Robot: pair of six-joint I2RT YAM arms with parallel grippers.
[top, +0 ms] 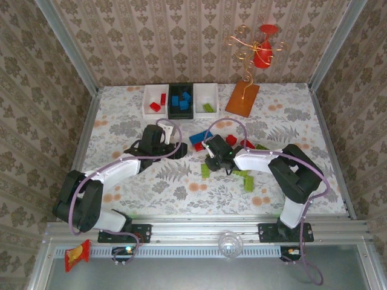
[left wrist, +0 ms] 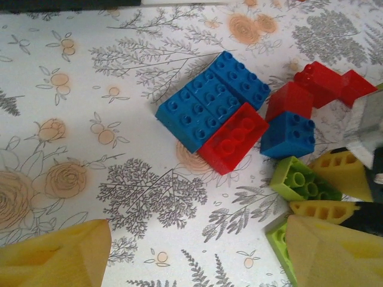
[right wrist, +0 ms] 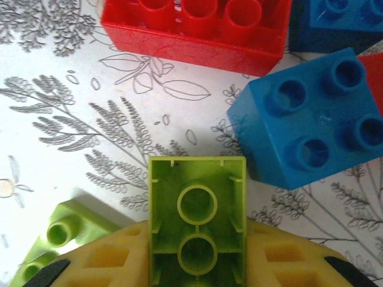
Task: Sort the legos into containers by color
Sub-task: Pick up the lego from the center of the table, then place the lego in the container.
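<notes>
Step in hand: pick-up. The right hand [right wrist: 196, 272] is clenched on a lime green studded plastic brick [right wrist: 196, 209] among the loose bricks mid-bench [top: 145, 193]. The left hand [left wrist: 191, 257] hovers released, grasping nothing. Next move: lift the brick clear and carry it to the white rectangular plastic bin [top: 205, 90] that holds green.

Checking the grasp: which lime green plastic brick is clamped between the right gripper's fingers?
The lime green plastic brick showing its hollow underside, in the right gripper; the other green brick beside it lies free, studs showing.
</notes>
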